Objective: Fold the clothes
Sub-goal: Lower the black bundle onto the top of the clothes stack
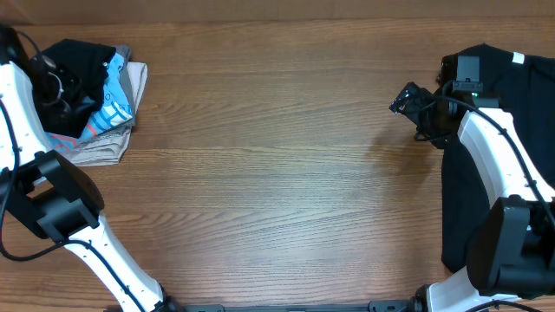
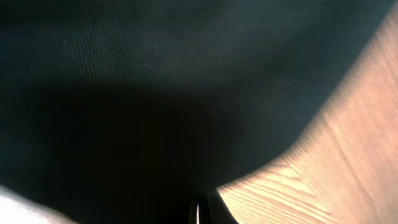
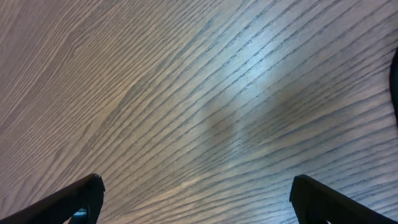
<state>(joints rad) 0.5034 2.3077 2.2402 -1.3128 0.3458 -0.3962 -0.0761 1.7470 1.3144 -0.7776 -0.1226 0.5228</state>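
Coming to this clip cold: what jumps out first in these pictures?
The heap of clothes at the far left corner stands out, with black, blue-patterned and beige pieces jumbled together and the left gripper shut, buried in dark cloth. Opposite, a black shirt lies along the right edge, and the right gripper hangs open over the wooden table beside it.

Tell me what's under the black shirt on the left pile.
A blue striped cloth, a grey cloth and a beige cloth poke out under the black shirt; anything deeper is covered.
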